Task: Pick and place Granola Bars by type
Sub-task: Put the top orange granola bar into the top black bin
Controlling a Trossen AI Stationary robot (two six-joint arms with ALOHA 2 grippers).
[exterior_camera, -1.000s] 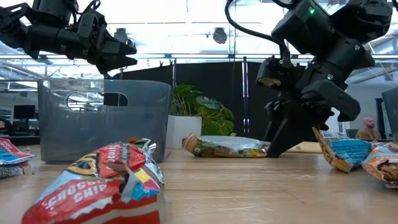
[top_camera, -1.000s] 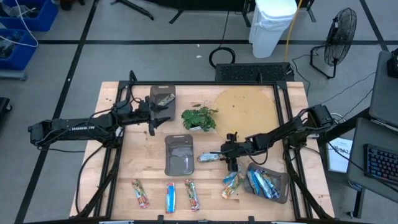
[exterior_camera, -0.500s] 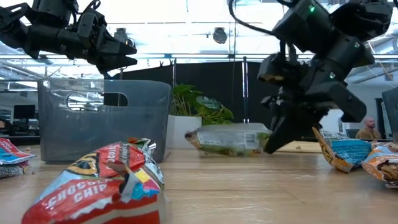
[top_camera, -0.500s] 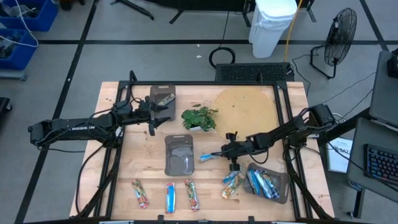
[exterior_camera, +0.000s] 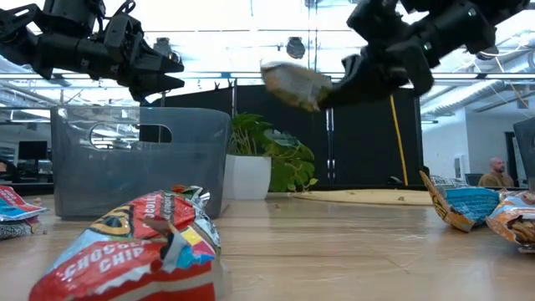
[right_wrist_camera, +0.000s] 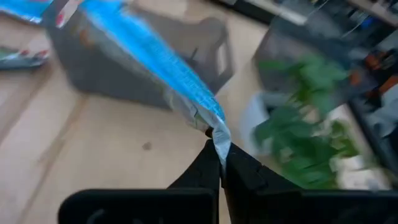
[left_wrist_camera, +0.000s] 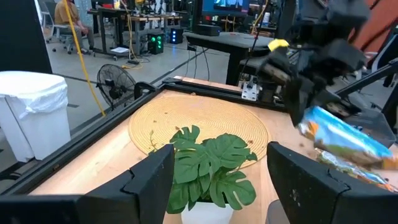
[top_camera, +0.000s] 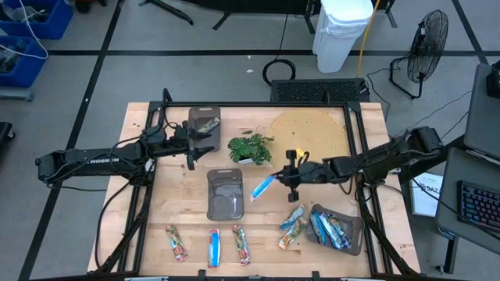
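My right gripper (top_camera: 283,182) is shut on a blue-silver granola bar (top_camera: 264,186), held in the air between the plant (top_camera: 250,148) and the middle grey tray (top_camera: 225,195); in the low view the bar (exterior_camera: 294,84) hangs high above the table. My left gripper (top_camera: 208,150) hovers open, pointing level, by the far-left tray (top_camera: 205,122), which holds one bar. Three bars (top_camera: 213,247) lie in a row near the front edge. Several blue bars lie in the right tray (top_camera: 336,231), and more bars (top_camera: 292,227) lie beside it. My right gripper pinches the bar's crimped end seam (right_wrist_camera: 218,138) between its two fingertips (right_wrist_camera: 208,167). The fingers come roughly level from the table's right, in line with the bar's length. The bar is lifted clear and sticks out beyond the fingertips toward the left, slanting.
A potted plant (left_wrist_camera: 208,163) stands mid-table, with a round woven mat (top_camera: 306,136) behind it at the far right. The table's dark frame rails run along its sides. A red-wrapped bar (exterior_camera: 142,242) lies close to the low camera.
My right gripper has risen from the table and rolled, carrying the blue bar with it. The bar lay flat on the wood beside the middle tray; now it hangs clear, slanting, a little farther back toward the plant.
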